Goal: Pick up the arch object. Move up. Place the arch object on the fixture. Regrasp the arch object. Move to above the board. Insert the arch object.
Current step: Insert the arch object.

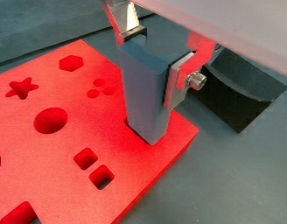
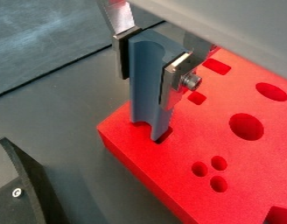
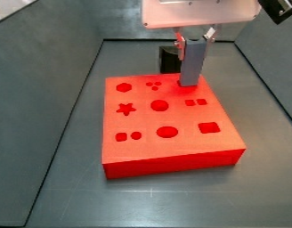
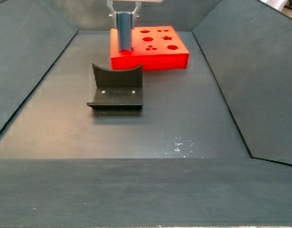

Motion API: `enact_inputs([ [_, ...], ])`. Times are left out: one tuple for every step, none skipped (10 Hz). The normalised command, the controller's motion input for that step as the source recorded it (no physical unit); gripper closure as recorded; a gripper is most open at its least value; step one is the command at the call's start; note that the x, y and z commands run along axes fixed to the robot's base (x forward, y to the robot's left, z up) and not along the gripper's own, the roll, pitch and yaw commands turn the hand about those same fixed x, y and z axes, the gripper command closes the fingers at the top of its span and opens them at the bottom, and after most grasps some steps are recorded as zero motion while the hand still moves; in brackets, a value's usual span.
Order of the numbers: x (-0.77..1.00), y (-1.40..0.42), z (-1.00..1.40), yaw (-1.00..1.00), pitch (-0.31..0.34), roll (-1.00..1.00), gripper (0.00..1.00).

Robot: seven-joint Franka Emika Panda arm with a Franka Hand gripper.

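The arch object (image 1: pixel 147 92) (image 2: pixel 149 87) is a blue-grey elongated piece, standing upright. My gripper (image 1: pixel 156 59) (image 2: pixel 150 68) is shut on its upper part, one silver finger on each side. Its lower end meets the top of the red board (image 1: pixel 64 131) (image 2: pixel 216 122) near a corner; whether it sits inside a recess is hidden. In both side views the arch object (image 3: pixel 192 62) (image 4: pixel 122 40) hangs from the gripper (image 3: pixel 191 40) (image 4: pixel 122 18) over the board (image 3: pixel 173 147) (image 4: pixel 166 58). The dark fixture (image 4: pixel 117 89) (image 1: pixel 240 98) (image 3: pixel 167 59) stands on the floor beside the board.
The board's top carries star (image 3: pixel 127 109), circle, hexagon, oval and square recesses. Grey sloped walls (image 4: pixel 36 80) enclose the dark floor (image 4: pixel 149 142). The fixture lies close to the board's edge nearest the held piece.
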Motion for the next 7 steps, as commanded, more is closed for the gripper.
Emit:
enact_inputs([
  [-0.07,0.0,0.0,-0.01,0.0,0.0,1.0],
  [-0.08,0.0,0.0,-0.04,0.0,0.0,1.0],
  [-0.07,0.0,0.0,-0.09,0.0,0.0,1.0],
  [-0.13,-0.07,-0.01,-0.2,0.0,0.0,1.0],
  [-0.12,-0.05,0.0,-0.2,0.0,0.0,1.0],
  [-0.08,0.0,0.0,-0.13,0.0,0.0,1.0],
  [-0.03,0.0,0.0,-0.09,0.0,0.0,1.0],
])
